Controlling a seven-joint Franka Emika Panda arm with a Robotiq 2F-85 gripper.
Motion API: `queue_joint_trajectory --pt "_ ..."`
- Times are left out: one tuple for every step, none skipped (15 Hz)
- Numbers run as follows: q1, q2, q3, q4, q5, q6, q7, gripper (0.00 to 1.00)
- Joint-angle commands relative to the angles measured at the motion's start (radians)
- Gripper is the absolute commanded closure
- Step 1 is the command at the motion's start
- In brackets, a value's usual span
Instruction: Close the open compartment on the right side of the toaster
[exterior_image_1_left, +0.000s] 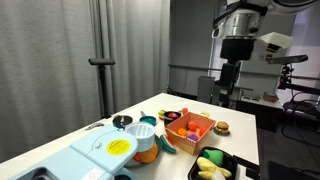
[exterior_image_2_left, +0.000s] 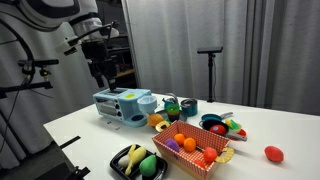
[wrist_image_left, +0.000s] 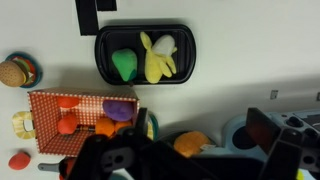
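Note:
The pale blue toaster (exterior_image_1_left: 95, 155) with a yellow disc on top stands at the table's near end; it also shows in an exterior view (exterior_image_2_left: 115, 103). Its hinged side compartment (exterior_image_2_left: 145, 101) stands out open, with an orange toy beside it (exterior_image_1_left: 146, 155). My gripper (exterior_image_2_left: 100, 72) hangs open and empty in the air, well above the toaster and touching nothing; it also shows in an exterior view (exterior_image_1_left: 230, 85). In the wrist view the open fingers (wrist_image_left: 200, 128) frame the orange toy (wrist_image_left: 190, 143) and part of the blue toaster (wrist_image_left: 235, 132) far below.
An orange basket of toy food (exterior_image_2_left: 200, 160) sits mid-table. A black tray (wrist_image_left: 108, 45) holds a banana and a green pear. A toy burger (wrist_image_left: 18, 72), a dark bowl of food (exterior_image_2_left: 213, 126), a teal cup (exterior_image_2_left: 188, 106) and a red toy (exterior_image_2_left: 273, 153) lie around.

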Motion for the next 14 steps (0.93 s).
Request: queue_joint_trajectory --pt "-0.02 0.045 0.009 0.025 0.0 0.082 0.002 0.0" --pt "-0.022 0.066 0.01 0.034 -0.002 0.103 0.006 0.0" --pt "-0.023 0.086 0.012 0.043 -0.003 0.121 0.011 0.0" --pt "-0.024 0.105 0.013 0.053 -0.004 0.134 0.016 0.0" --pt "-0.026 0.121 0.015 0.062 -0.004 0.142 0.024 0.0" --pt "-0.026 0.129 0.016 0.067 -0.004 0.136 0.028 0.0" --pt "-0.026 0.131 0.015 0.067 -0.004 0.13 0.03 0.0" --pt "-0.016 0.103 0.011 0.038 0.006 0.13 0.011 0.0" --pt "-0.017 0.114 0.011 0.044 0.006 0.13 0.013 0.0" --pt "-0.017 0.12 0.011 0.047 0.006 0.13 0.014 0.0" --pt "-0.017 0.123 0.011 0.05 0.006 0.13 0.015 0.0" --pt "-0.017 0.124 0.011 0.052 0.006 0.13 0.015 0.0" --pt "-0.018 0.124 0.011 0.054 0.006 0.13 0.015 0.0" --pt "-0.019 0.122 0.016 0.046 -0.003 0.149 0.018 0.0"
